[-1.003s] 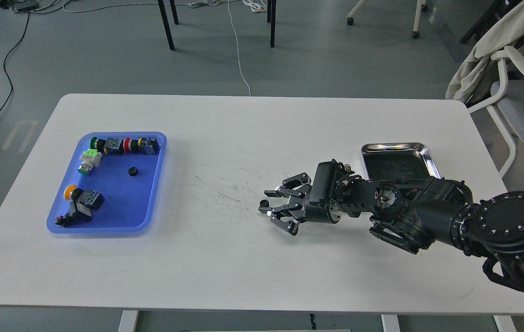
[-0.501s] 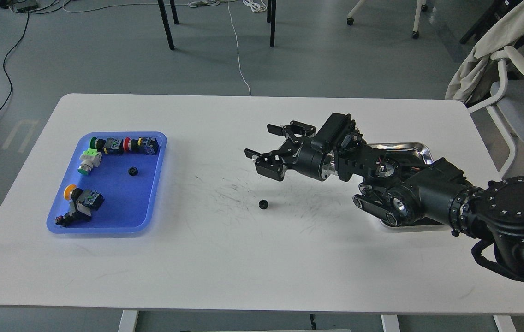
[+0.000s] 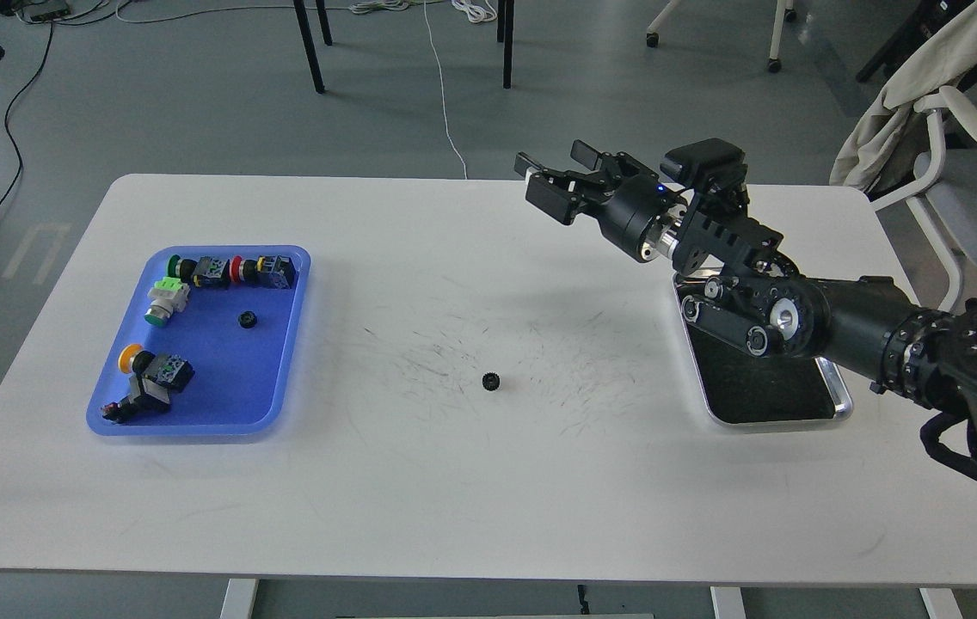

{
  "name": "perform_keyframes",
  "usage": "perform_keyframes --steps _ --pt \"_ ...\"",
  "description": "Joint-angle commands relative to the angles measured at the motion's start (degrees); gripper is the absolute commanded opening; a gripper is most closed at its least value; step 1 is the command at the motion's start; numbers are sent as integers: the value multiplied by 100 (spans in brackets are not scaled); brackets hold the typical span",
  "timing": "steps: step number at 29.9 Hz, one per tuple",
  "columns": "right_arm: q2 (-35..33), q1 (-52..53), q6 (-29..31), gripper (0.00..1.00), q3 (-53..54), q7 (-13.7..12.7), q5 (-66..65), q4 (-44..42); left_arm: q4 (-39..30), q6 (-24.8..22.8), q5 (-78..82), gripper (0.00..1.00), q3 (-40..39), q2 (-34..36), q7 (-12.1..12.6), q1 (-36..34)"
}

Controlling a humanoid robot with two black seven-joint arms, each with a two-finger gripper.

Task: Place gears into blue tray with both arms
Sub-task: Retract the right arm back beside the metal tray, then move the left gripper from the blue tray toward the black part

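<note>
The right gripper [image 3: 553, 176] is now raised well above the far table [image 3: 454, 499] edge, jaws spread wide and empty; 1 s ago it was low at the table centre. 1 gear [image 3: 492, 381], small, black and toothed, is left lying on the scuffed white surface, well apart from the blue tray [image 3: 282, 378]. A handover point for the left arm is judged likely. A 2nd gear [image 3: 248, 320] already rests on the tray's smooth plastic floor among push-button switches [image 3: 235, 270]. The steel tray [image 3: 837, 404] is glossy-rimmed.
</note>
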Motion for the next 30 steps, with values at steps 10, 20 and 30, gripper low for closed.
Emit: perform_keyframes --steps 10,20,30 --pt "-1527 -192 829 95 389 -99 2468 361 -2225 1348 2193 99 94 -7 0 746" --pt "-2328 -685 1014 95 978 -179 3014 898 -2552 2061 3468 99 427 -324 0 1108" --pt "-2607 -928 1319 95 1362 -300 4050 985 -2691 2366 5131 99 654 -603 83 1108"
